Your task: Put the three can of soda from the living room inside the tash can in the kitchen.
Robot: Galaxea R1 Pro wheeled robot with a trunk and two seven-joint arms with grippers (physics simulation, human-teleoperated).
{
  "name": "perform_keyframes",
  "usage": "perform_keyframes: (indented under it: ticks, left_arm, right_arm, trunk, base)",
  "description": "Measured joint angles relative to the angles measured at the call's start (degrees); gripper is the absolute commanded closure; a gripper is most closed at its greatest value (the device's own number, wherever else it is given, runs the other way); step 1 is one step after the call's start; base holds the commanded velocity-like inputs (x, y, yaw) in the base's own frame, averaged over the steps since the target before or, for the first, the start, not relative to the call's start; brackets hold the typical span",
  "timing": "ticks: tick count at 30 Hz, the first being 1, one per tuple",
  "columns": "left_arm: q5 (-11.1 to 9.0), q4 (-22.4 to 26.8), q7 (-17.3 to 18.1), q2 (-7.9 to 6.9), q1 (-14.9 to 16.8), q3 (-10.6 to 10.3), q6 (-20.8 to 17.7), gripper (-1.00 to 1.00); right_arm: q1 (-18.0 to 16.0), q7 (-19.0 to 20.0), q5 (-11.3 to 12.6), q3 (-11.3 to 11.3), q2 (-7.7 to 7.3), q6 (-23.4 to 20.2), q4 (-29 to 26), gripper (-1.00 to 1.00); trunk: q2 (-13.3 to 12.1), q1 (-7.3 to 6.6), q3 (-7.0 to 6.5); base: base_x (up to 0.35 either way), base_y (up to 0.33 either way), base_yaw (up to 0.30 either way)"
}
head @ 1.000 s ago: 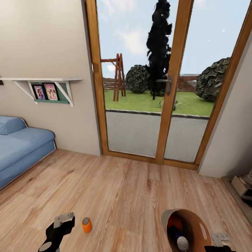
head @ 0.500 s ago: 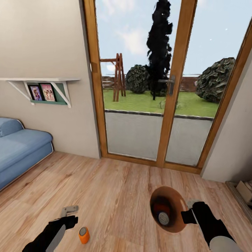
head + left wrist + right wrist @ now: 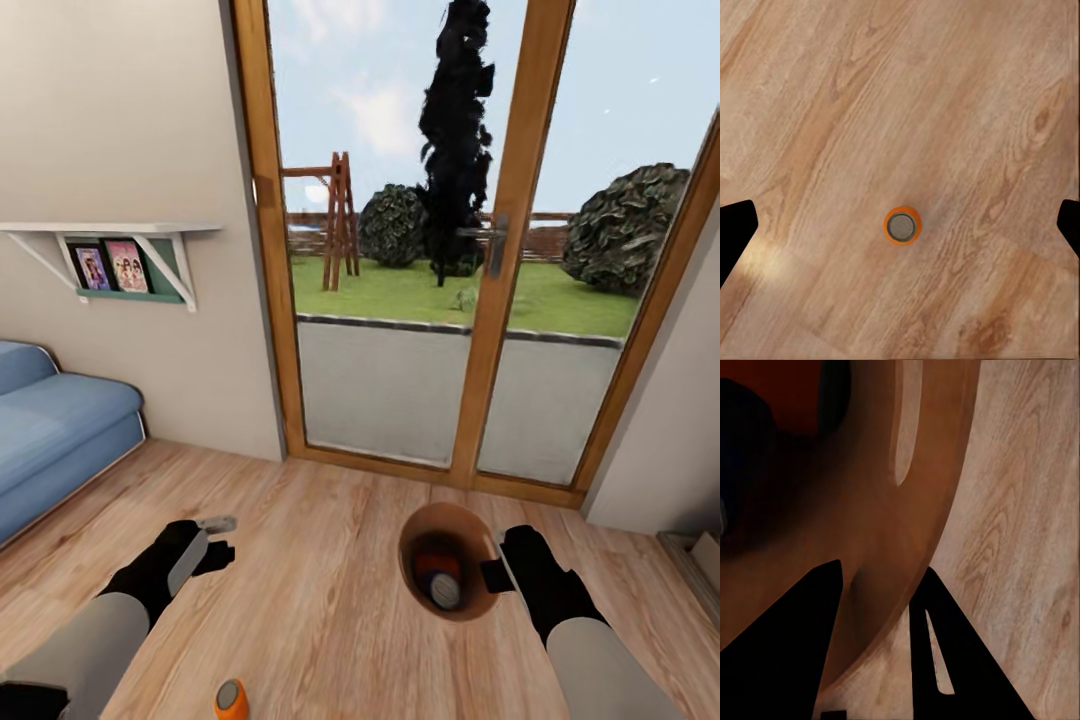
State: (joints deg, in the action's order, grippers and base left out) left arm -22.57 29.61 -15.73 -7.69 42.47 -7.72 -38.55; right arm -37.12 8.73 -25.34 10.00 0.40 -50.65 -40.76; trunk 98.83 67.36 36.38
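One orange can of soda (image 3: 231, 699) stands upright on the living room's wood-plank floor, silvery top up; the left wrist view looks straight down on the same can (image 3: 901, 225). My left gripper (image 3: 218, 538) hovers open above the floor, beyond the can and apart from it. The copper-brown tash can (image 3: 421, 531) hangs tilted, its mouth toward the camera, with my right gripper (image 3: 492, 575) shut on its rim (image 3: 945, 472). Inside it lie an orange can (image 3: 430, 560) and a dark can with a silvery top (image 3: 445, 592). The kitchen is out of view.
Wood-framed glass doors (image 3: 505, 250) stand ahead, with a garden behind. A blue sofa (image 3: 50, 430) runs along the left, under a wall shelf (image 3: 110, 232) with pictures. A low object (image 3: 700, 550) sits at the right wall.
Both arms have reached forward. The right gripper has carried the tash can up and away from the camera. The left gripper has gone beyond the floor can. The view has shifted slightly.
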Motion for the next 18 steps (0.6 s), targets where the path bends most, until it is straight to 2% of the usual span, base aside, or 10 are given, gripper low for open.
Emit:
perform_keyframes:
  ticks: [2,5,18]
  left_arm:
    - [0.1,-0.6,-0.1,0.61,0.4,0.0,0.0,-1.0]
    - [0.1,-1.0,-0.4,0.99,0.6,0.0,0.0,-1.0]
    - [0.1,-1.4,-0.9,1.21,0.8,0.2,-1.6,-1.0]
  right_arm:
    - [0.0,0.0,0.5,-0.1,0.03,-0.1,0.0,1.0]
    - [0.0,-0.1,-0.5,-0.1,0.02,0.0,0.0,1.0]
    - [0.0,0.0,0.0,-0.2,0.04,-0.1,0.0,1.0]
  trunk:
    - [0.0,0.0,0.0]
    - [0.0,0.0,0.0]
    - [0.0,0.0,0.0]
  base:
    - [0.112,0.0,0.0]
    - [0.057,0.0,0.0]
    - [0.007,0.0,0.0]
